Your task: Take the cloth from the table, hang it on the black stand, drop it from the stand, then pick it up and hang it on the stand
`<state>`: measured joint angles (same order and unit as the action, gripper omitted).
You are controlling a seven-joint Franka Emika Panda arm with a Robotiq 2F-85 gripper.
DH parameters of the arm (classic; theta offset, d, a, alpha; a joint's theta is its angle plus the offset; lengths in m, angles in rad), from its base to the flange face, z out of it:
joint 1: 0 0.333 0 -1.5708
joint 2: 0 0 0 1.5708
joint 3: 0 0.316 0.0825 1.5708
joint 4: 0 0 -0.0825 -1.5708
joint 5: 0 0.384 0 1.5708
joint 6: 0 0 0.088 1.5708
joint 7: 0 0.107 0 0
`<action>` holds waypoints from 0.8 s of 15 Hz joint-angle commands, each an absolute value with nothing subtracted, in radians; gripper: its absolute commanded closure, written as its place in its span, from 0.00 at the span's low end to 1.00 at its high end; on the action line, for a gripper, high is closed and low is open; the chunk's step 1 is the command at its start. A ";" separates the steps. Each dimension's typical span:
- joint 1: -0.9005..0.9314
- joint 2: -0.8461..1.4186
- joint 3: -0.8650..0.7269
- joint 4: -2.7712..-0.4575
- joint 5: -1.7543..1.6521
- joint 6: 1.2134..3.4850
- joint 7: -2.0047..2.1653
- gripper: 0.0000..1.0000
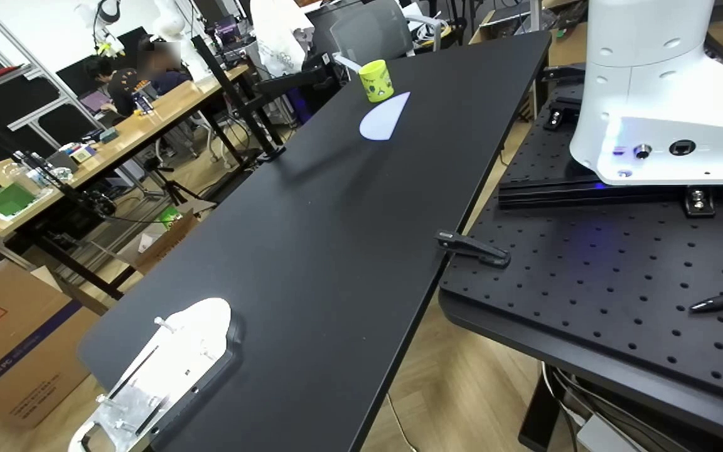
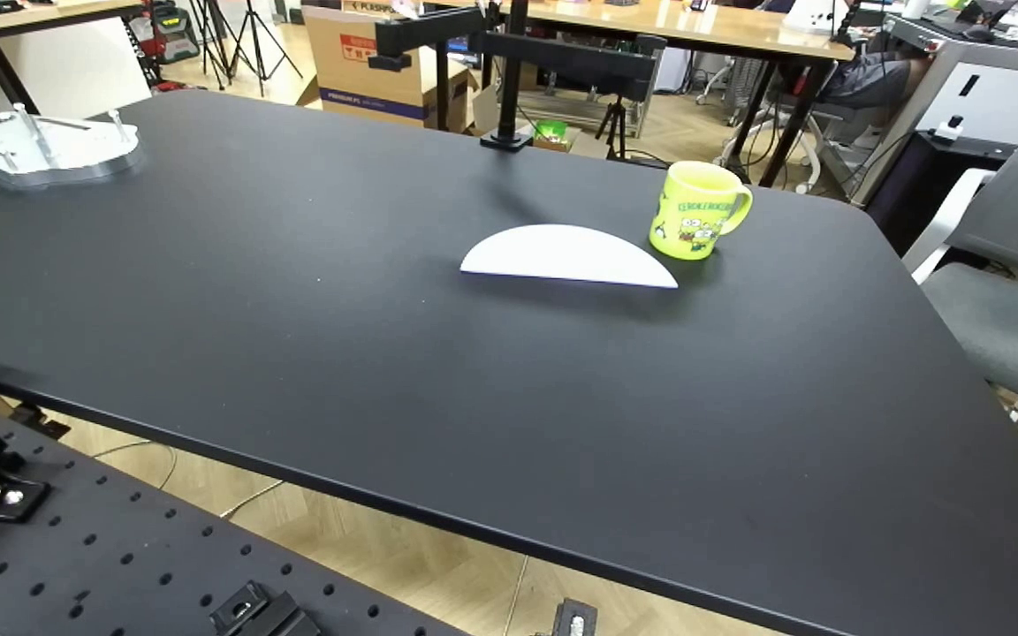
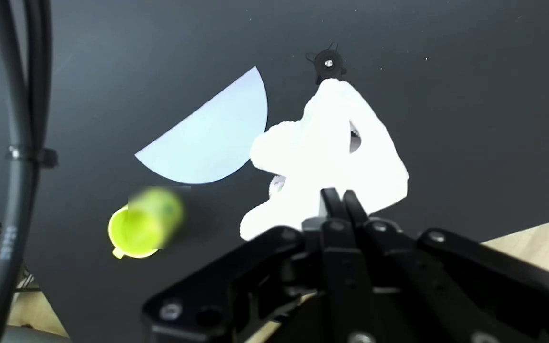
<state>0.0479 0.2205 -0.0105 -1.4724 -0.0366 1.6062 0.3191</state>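
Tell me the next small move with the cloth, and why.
Probably a slow, slight lift: in the wrist view the shut jaws overlap the cloth, but whether they pinch it can't be made out, and the cloth following them would suggest a hold.

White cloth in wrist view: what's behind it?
The table and the pale half-disc, slightly overlapped by the cloth. Past its tip, a small black thing shows. What its gap shows is unclear; the rest is covered.

In the wrist view the cloth [image 3: 322, 157] is washed out white, the cup [image 3: 142, 226] partly blurred; soft shadows darken the surface [image 1: 311, 251].
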 commanded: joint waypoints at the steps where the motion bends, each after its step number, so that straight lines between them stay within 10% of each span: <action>1: 0.069 0.272 -0.001 -1.379 -0.041 1.529 0.370 0.99; 12: 0.049 0.242 -0.018 -1.520 -0.014 1.520 0.365 0.99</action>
<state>0.0605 0.2605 -0.0114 -1.4663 -0.0271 1.5256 0.3509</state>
